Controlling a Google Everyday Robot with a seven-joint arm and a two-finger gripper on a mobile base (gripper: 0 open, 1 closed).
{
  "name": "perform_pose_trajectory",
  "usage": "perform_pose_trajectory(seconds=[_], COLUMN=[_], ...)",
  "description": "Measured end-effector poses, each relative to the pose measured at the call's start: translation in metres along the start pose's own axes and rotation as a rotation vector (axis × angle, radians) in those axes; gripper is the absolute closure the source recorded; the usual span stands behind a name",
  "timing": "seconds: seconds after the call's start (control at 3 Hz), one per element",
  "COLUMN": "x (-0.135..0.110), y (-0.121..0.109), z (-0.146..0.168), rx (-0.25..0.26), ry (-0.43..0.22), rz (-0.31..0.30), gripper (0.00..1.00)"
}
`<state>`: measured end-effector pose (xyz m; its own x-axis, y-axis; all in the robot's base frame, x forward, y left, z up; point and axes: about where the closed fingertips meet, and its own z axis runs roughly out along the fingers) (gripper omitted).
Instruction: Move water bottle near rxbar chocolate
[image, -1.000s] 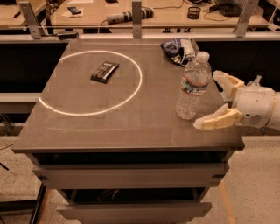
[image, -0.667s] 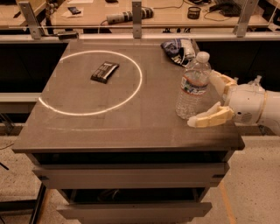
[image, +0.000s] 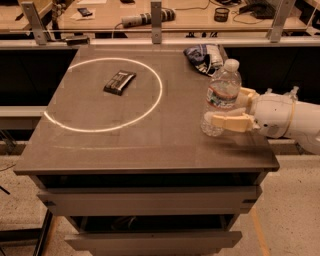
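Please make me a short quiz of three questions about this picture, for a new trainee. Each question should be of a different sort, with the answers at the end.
1. True or false: the water bottle lies on its side.
2. Where is the chocolate bar? A) inside the white circle; B) outside the circle, at the front edge; C) under the bottle.
3. Fill the gap: the gripper is at the ___, near the edge of the table that is on the right in the picture.

Key: 1 false, it stands upright; 2 A; 3 water bottle.
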<state>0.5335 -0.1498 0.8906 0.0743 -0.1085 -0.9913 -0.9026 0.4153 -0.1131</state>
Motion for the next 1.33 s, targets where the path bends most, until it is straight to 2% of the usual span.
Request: perform_pose_trajectory(seconds=[0.33, 0.67, 1.0, 1.33], x=[-0.001, -0.017, -0.026, -0.025], y=[-0.005, -0.014, -0.025, -0.040], z=[0.002, 0.015, 0.041, 0.073], rx=[-0.009, 0.008, 0.017, 0.023], ry=[-0.003, -0.005, 0.026, 0.089], rz=[-0.003, -0.016, -0.021, -0.030], gripper=[0.65, 0.88, 1.00, 1.00])
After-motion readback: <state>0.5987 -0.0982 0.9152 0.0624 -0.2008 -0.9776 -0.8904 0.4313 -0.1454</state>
